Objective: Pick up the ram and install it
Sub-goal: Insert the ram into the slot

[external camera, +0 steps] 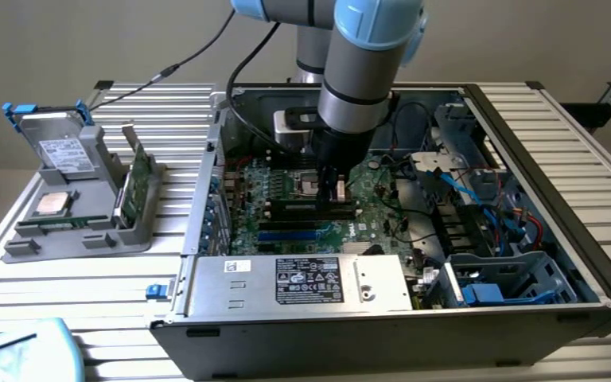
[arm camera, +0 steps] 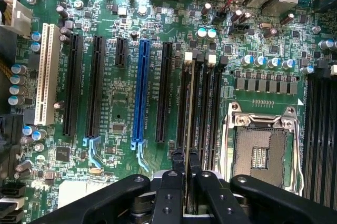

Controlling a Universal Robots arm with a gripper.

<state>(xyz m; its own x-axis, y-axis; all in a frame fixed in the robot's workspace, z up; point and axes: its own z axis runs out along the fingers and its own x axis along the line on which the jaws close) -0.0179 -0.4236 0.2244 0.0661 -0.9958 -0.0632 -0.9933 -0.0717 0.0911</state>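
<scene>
The ram (arm camera: 190, 108) shows edge-on as a thin strip between my two black fingers (arm camera: 176, 182). My gripper (arm camera: 186, 169) is shut on its upper edge. The stick runs parallel to the black memory slots (arm camera: 208, 108) beside the empty processor socket (arm camera: 260, 150) and lines up with one of them; I cannot tell whether it is seated. In the exterior view the gripper (external camera: 336, 189) reaches straight down into the open computer case, just above the green motherboard (external camera: 284, 231) near its middle.
Long black, blue (arm camera: 141, 92) and white (arm camera: 46, 71) expansion slots lie beside the memory slots. A silver power supply (external camera: 305, 282) sits at the case front, cables and drive bays at the exterior view's right. A grey rack (external camera: 83, 215) holding a green card (external camera: 136, 183) stands outside, left.
</scene>
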